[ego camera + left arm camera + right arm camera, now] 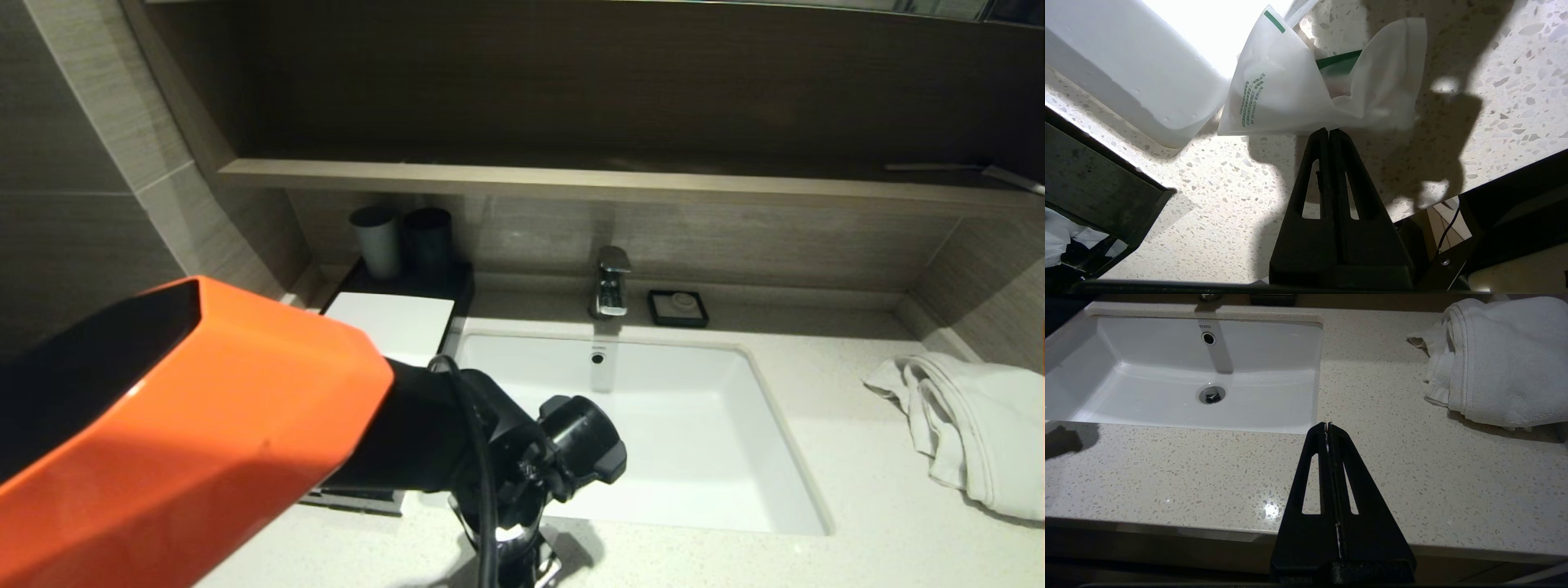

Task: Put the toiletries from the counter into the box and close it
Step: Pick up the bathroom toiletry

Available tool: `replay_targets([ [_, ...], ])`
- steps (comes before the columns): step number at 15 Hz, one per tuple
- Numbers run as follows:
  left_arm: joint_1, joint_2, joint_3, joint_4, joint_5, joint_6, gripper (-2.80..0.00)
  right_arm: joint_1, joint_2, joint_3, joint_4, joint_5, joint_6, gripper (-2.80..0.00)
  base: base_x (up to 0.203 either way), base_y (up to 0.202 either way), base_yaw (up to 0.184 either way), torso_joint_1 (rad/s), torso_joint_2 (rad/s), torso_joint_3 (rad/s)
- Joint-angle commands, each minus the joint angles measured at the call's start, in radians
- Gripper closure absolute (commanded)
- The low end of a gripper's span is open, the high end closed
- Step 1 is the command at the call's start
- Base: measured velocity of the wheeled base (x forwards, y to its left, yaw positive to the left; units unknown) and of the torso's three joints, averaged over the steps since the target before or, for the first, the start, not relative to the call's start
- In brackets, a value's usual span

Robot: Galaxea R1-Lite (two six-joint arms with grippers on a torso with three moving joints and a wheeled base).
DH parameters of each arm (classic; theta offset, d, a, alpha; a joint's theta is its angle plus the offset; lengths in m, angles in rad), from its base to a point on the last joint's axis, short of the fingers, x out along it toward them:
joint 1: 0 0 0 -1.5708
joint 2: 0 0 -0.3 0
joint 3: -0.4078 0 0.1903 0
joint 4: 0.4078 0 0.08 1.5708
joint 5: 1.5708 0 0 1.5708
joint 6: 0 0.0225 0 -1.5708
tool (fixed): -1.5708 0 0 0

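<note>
White crinkly packet (1290,98) at my twelve o'clock is pinched tight in my left gripper (1329,132), fingers squeezed together, ready to lift toward the box (1098,179).

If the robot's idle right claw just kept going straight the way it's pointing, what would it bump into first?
Probably the speckled counter. The right gripper, shut, points across bare stone toward the corner of the sink; the white towel lies off to one side. Depth is hard to judge.

packet (1286,98): translucent white, green mark | counter (1229,196): off-white speckled | towel (1494,363): white
</note>
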Motion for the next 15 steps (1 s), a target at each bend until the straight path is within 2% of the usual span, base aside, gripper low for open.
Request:
replay_targets([
  [1,0.002,-0.004,-0.006,0.002,0.001,0.000,0.00,0.000,0.000,0.000,0.000,0.000,0.000,0.00,0.000,0.000,0.000,0.000,0.00,0.000],
  [11,0.029,-0.089,-0.008,0.048,0.003,-0.006,0.00,0.000,0.000,0.000,0.000,0.000,0.000,0.00,0.000,0.000,0.000,0.000,0.00,0.000],
  [15,0.052,-0.085,-0.089,0.037,0.019,-0.004,0.00,0.000,0.000,0.000,0.000,0.000,0.000,0.00,0.000,0.000,0.000,0.000,0.00,0.000],
])
